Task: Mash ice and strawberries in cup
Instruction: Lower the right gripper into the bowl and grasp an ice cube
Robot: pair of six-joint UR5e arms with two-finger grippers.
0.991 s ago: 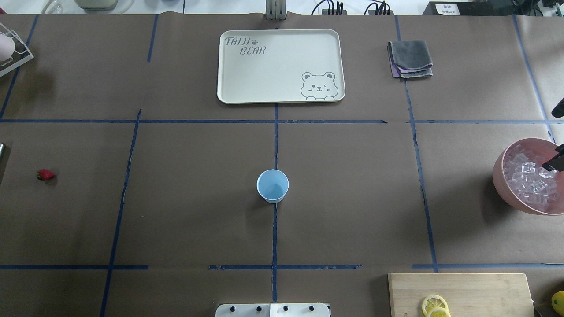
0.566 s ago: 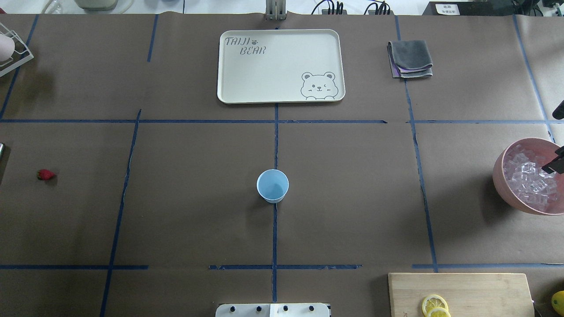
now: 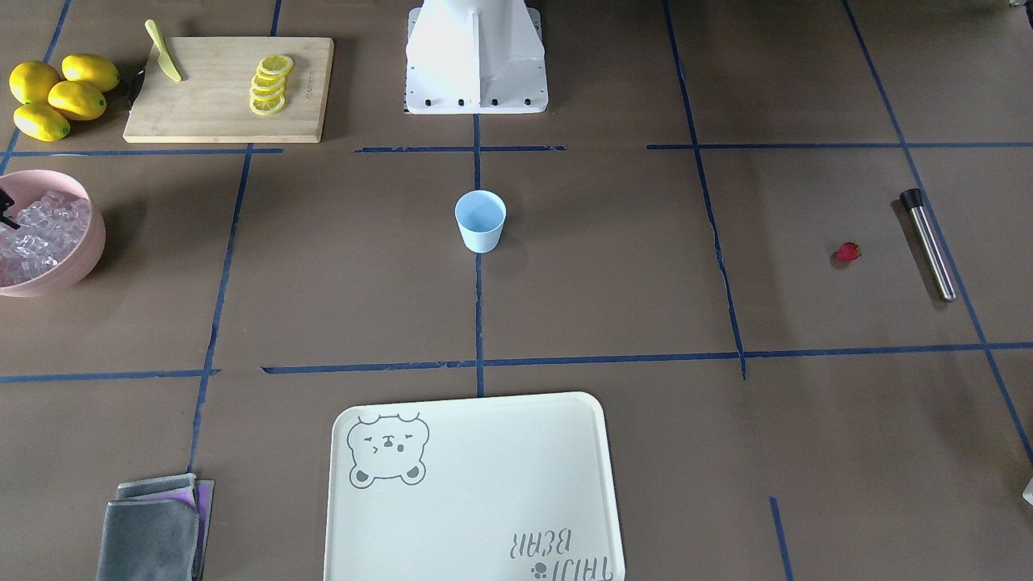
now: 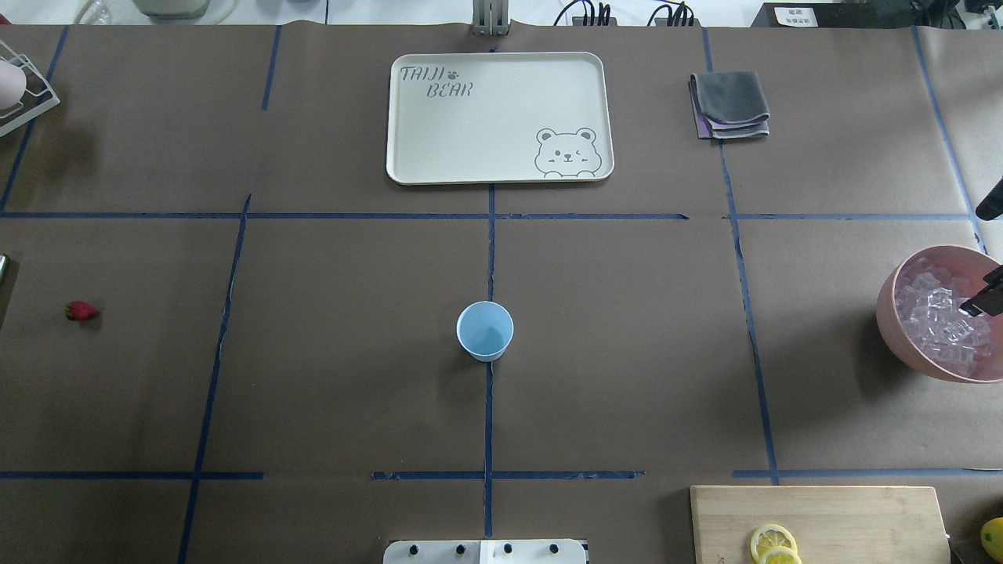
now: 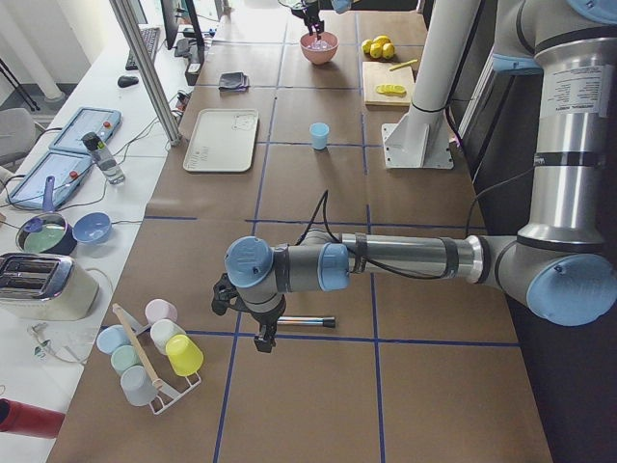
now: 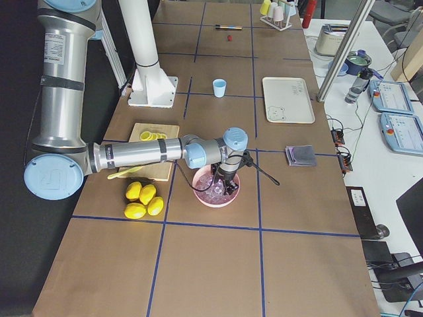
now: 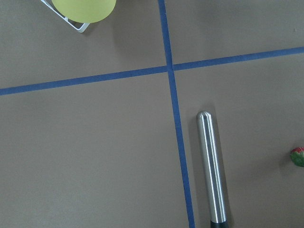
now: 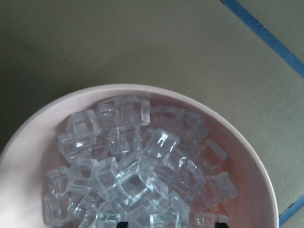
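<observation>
Overhead exterior view catches my right end effector at the frame's edge, poised over the pink bowl heaped with ice. Too little of it shows, so I cannot tell how far it is parted or whether it has hold of a cube. My left end effector hangs well above the steel muddler lying on the worktop, and its opening is equally unclear. The strawberry lies near that rod. The light-blue cup stands upright mid-worktop, well apart from both.
</observation>
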